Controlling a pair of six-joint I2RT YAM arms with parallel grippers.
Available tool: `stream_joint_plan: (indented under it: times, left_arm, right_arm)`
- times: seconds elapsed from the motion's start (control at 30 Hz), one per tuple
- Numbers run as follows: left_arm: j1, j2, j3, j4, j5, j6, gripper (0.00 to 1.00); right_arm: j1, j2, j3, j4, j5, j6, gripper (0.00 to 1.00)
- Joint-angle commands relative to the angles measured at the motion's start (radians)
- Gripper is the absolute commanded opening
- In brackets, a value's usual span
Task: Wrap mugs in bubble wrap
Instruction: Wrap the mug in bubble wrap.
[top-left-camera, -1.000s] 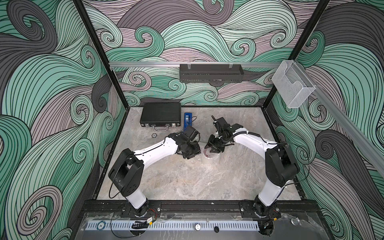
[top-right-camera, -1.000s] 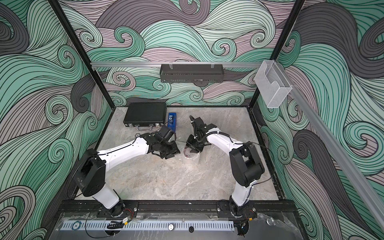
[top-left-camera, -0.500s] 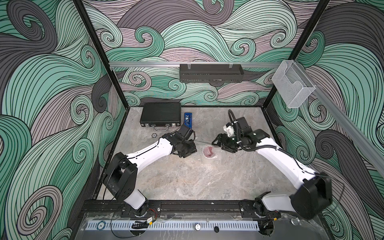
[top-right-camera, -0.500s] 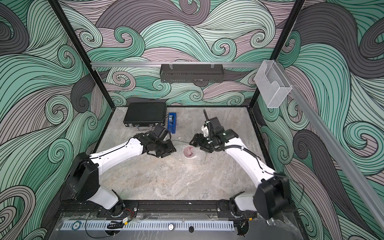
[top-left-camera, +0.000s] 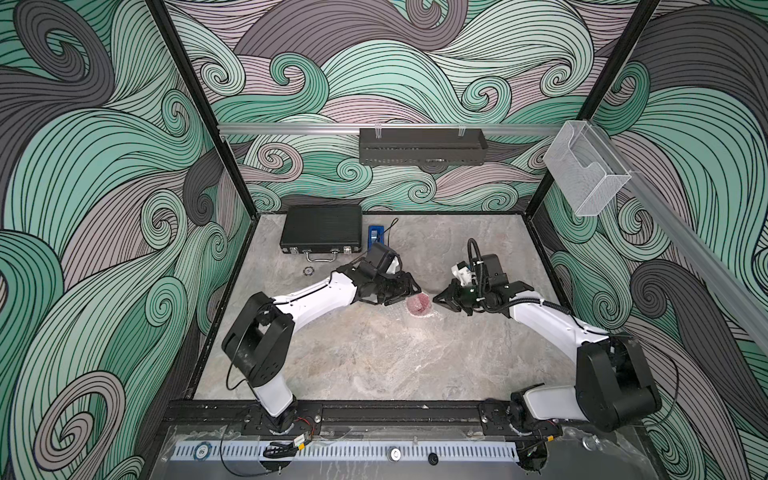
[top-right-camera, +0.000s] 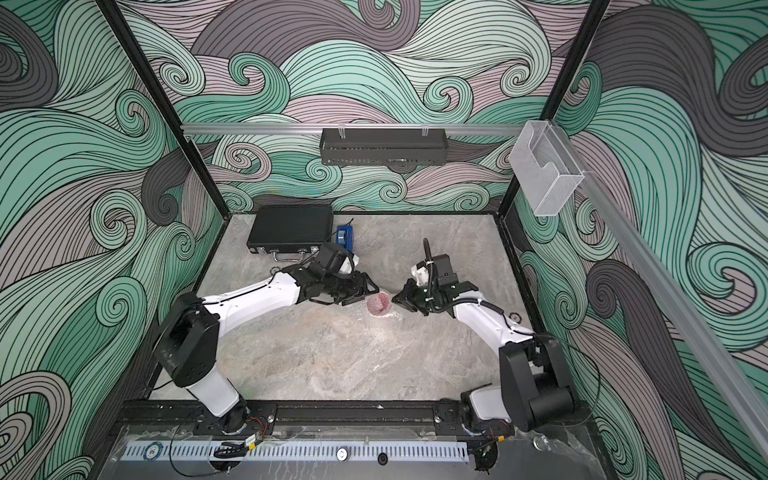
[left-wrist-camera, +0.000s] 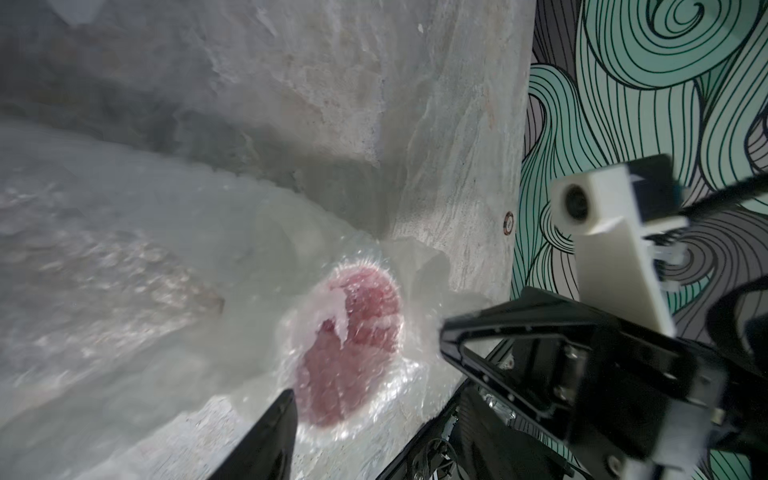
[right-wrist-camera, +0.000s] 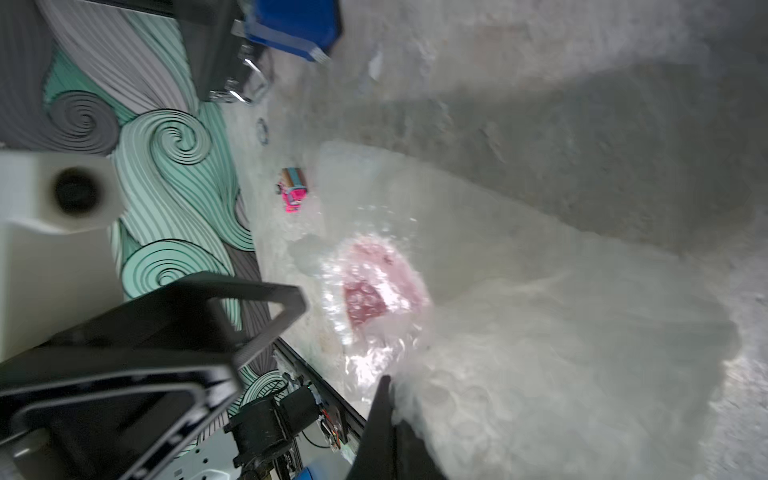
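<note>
There is one mug (top-left-camera: 419, 304), one bubble wrap sheet (left-wrist-camera: 124, 257), one black case (top-left-camera: 322, 227), one tape dispenser (top-left-camera: 376, 236) and one pink toy (right-wrist-camera: 294, 191).

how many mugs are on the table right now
1. The mug sits mid-table under the bubble wrap, between the left gripper and the right gripper. No other mug shows, though the arms could hide one.

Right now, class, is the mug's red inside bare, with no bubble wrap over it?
No: in the left wrist view, crinkled bubble wrap lies over the mug, its red showing through.
</note>
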Motion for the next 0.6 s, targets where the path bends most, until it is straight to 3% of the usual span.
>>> stream_joint_plan:
  times: [0.0, 0.2, 0.57]
  left_arm:
    - [-0.022, 0.052, 0.075, 0.089, 0.082, 0.016, 0.65]
    - [-0.026, 0.081, 0.02, 0.276, 0.083, -0.13, 0.59]
    - [-0.048, 0.109, -0.011, 0.322, 0.096, -0.231, 0.54]
  right_arm:
    - [0.003, -0.071, -0.014, 0.127, -0.063, 0.08, 0.0]
    - [0.007, -0.066, -0.092, 0.264, -0.093, 0.185, 0.0]
    - [0.052, 0.014, -0.051, 0.288, -0.116, 0.181, 0.0]
